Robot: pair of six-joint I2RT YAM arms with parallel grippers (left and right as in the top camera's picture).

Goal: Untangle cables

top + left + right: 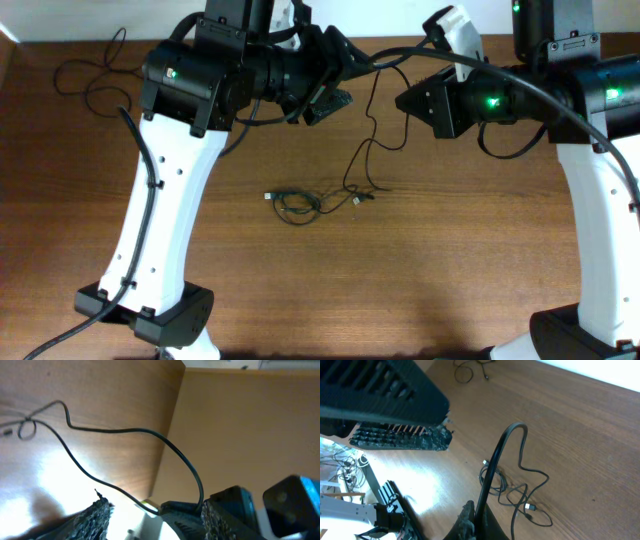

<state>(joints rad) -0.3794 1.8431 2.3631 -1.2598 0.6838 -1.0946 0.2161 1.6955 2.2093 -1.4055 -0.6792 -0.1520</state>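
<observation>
In the right wrist view, my right gripper (479,519) is shut on a thin black cable (492,467). That cable rises from the fingers, arches over and drops to a loose tangle of cables (520,497) with a silver-tipped plug on the table. From overhead, the held cable (372,128) hangs from between the two grippers down to the tangle (355,195), next to a small coiled bundle (293,205). My left gripper (335,88) stands open just left of the right gripper (402,100). In the left wrist view, the cable (125,430) passes beside the right finger (220,517) of my left gripper (157,525).
Another thin black cord (90,75) lies loose at the table's far left corner. The table's far edge (172,415) meets a white surface. Both white arms (165,210) stand over the table's sides, with thick black arm cables (500,75) above.
</observation>
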